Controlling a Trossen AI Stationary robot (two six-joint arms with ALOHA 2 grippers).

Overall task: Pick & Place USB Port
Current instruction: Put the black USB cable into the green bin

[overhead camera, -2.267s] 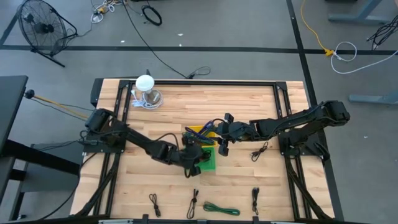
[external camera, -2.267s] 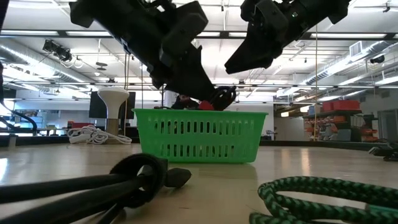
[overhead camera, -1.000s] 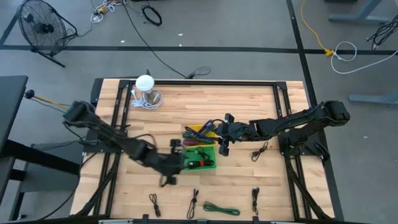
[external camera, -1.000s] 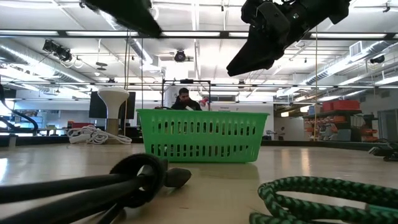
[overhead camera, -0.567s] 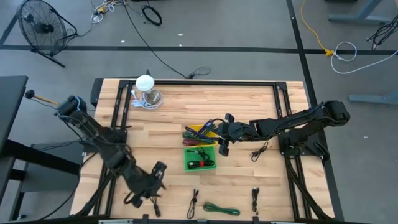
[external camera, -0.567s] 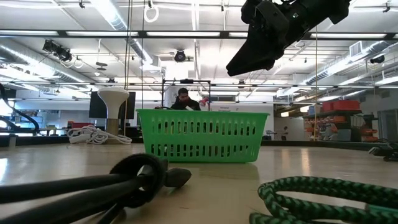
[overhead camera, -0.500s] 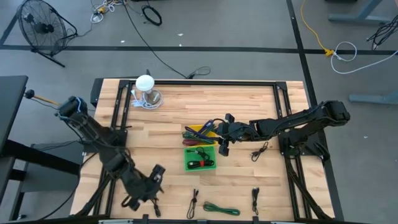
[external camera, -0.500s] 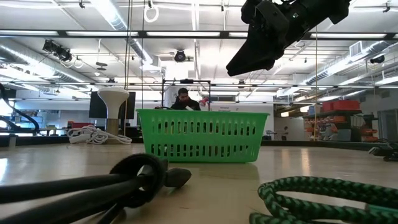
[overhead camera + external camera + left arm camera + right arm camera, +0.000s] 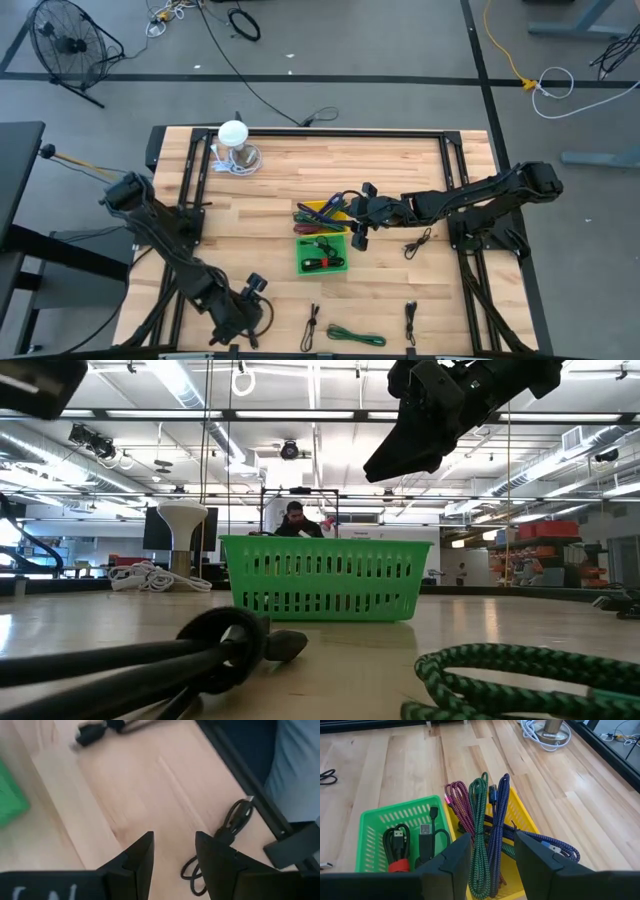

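Note:
A coiled black USB cable (image 9: 247, 327) lies flat near the table's front left edge, and in the left wrist view the cable (image 9: 227, 842) sits just beside my fingers. My left gripper (image 9: 253, 298) hovers open over it, slanting down, with bare wood between its fingers (image 9: 172, 845). A green basket (image 9: 322, 252) at mid-table holds black USB cables (image 9: 405, 842). Behind it, a yellow basket (image 9: 322, 214) holds braided cables (image 9: 487, 820). My right gripper (image 9: 357, 222) hangs open above the baskets' right side, holding nothing.
More cables lie along the front edge: a black one (image 9: 312, 326), a green braided one (image 9: 356, 336) and another black one (image 9: 410, 322). One black cable (image 9: 418, 243) lies right of the baskets. A white stand with a white cord (image 9: 236, 150) is at the far left. A person (image 9: 293, 520) shows beyond the table.
My left gripper has swung away from the green basket toward the table's near left corner at the same height, tipping more downward. It now hangs over the front-left black cable and has opened wider. The right arm has kept still.

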